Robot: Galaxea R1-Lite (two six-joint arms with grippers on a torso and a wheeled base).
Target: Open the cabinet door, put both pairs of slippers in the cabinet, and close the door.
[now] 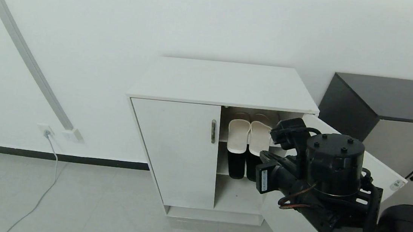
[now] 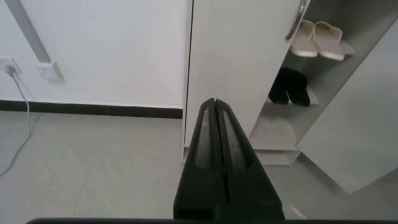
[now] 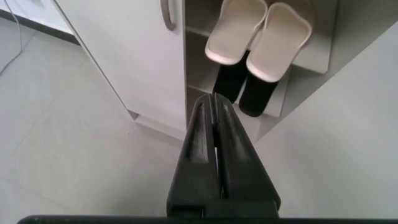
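Black right gripper (image 3: 213, 96) and left gripper (image 2: 214, 101): jaws together, empty. Cream slippers (image 1: 249, 135) and black slippers (image 1: 241, 166) sit inside the white cabinet (image 1: 225, 81), frame centre; only its open door (image 1: 286, 230) needs closing.

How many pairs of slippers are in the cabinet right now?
2. White pair on the upper shelf; black pair on the shelf below, both in the open right half of the cabinet. The shut left door may hide more.

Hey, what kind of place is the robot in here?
Likely an indoor entryway, or a plain room set up like one: a white shoe cabinet stands against a bare wall, white slippers and black slippers sit on its shelves, and a wall socket sits just above the pale tiled floor.
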